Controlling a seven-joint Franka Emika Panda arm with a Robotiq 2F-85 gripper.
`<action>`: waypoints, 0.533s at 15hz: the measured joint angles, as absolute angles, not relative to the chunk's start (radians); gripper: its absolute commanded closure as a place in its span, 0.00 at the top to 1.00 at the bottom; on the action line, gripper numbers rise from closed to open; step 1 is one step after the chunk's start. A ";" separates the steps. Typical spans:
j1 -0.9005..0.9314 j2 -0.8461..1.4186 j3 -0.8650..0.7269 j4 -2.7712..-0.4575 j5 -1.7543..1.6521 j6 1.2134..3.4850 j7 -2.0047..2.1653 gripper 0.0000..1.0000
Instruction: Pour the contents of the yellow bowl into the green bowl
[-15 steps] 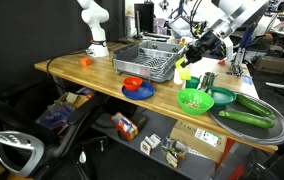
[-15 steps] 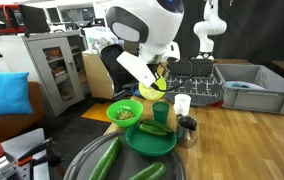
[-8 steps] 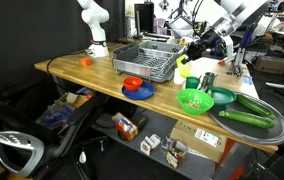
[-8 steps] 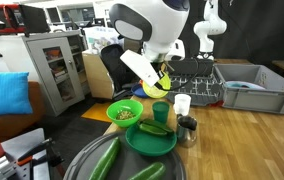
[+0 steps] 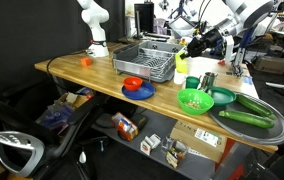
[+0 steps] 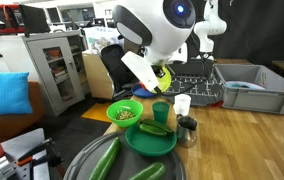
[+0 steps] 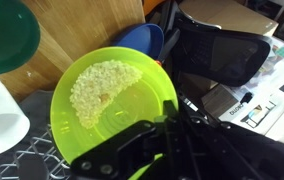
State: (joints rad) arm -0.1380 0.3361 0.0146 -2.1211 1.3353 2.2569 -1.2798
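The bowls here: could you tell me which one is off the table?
The yellow bowl, held in the gripper; the others sit on the table.

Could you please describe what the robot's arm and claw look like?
The arm is built of glossy white, rounded shells with dark seams between them, and one round joint carries a small blue light. The claw is matte black and angular, with flat bar-like links.

The yellow bowl [image 6: 163,77] has risen a little farther from the green bowl [image 6: 124,112].
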 measured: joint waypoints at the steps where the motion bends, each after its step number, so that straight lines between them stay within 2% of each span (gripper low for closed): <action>1: -0.139 0.336 0.005 -2.124 1.358 2.231 -1.295 0.01; 8: -0.138 0.347 -0.047 -2.156 1.406 2.139 -1.326 0.01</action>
State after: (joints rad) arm -0.1384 0.3469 -0.0468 -2.1558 1.4065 2.1389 -1.3256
